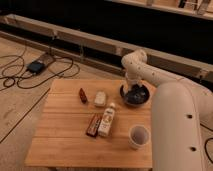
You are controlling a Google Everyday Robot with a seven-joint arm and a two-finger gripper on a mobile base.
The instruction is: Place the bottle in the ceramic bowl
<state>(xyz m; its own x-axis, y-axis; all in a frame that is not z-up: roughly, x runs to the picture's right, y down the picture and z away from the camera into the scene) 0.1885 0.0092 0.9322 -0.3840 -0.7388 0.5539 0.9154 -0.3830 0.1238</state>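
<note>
The bottle is white with a white cap and a tan-orange label. It lies on its side near the middle of the wooden table. The dark ceramic bowl sits at the table's far right. My gripper hangs from the white arm and points down into or just over the bowl, well apart from the bottle. Nothing shows in its grasp.
A flat dark red-brown bar lies touching the bottle's left side. A small white block and a small dark red item lie further back. A white cup stands front right. Cables lie on the floor at left.
</note>
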